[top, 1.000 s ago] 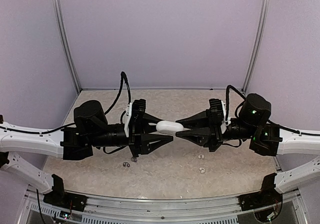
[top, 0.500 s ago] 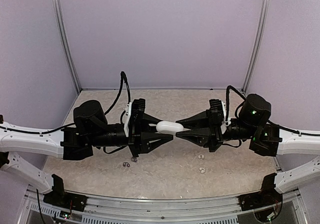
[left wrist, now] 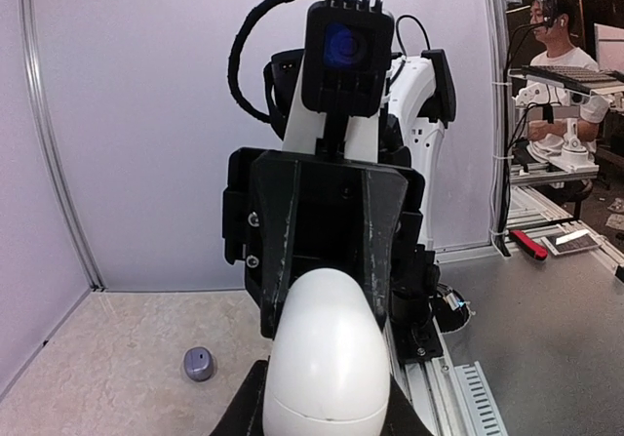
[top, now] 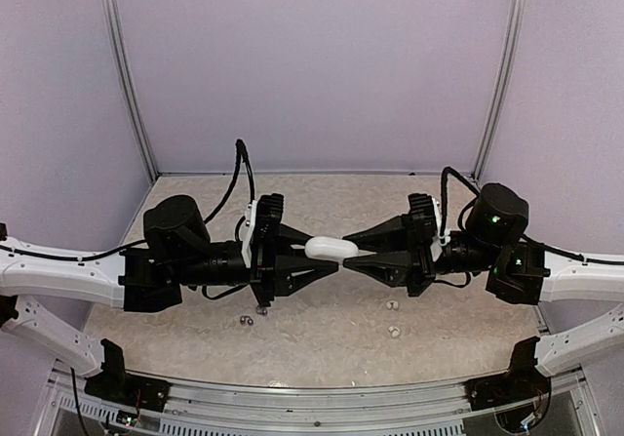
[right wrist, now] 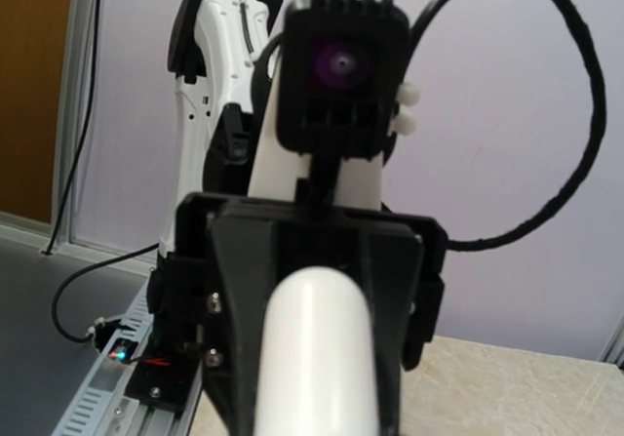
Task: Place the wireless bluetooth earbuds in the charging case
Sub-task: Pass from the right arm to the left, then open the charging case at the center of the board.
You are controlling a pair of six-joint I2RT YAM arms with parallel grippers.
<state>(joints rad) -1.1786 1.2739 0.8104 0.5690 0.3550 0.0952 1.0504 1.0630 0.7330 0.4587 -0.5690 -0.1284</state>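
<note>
I count one white charging case (top: pixel 331 249), held above the table (top: pixel 322 343), its long axis level and running left to right. My right gripper (top: pixel 349 254) pinches its right end. My left gripper (top: pixel 324 252) straddles its left end, but I cannot tell if it grips. Two dark earbuds (top: pixel 261 311) lie on the table nearer me, left of the case, and two white earbuds (top: pixel 392 305) lie to its right.

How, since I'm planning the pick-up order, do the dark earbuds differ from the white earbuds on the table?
Colour: the dark earbuds are purple-grey, the white earbuds pale. Place: the dark earbuds lie near the left gripper, the white earbuds near the right gripper. Layout: the dark pair sits side by side; the white pair is spread, one nearer the front of the table. Shared: all tiny, loose on it, none in the case held above.
</note>
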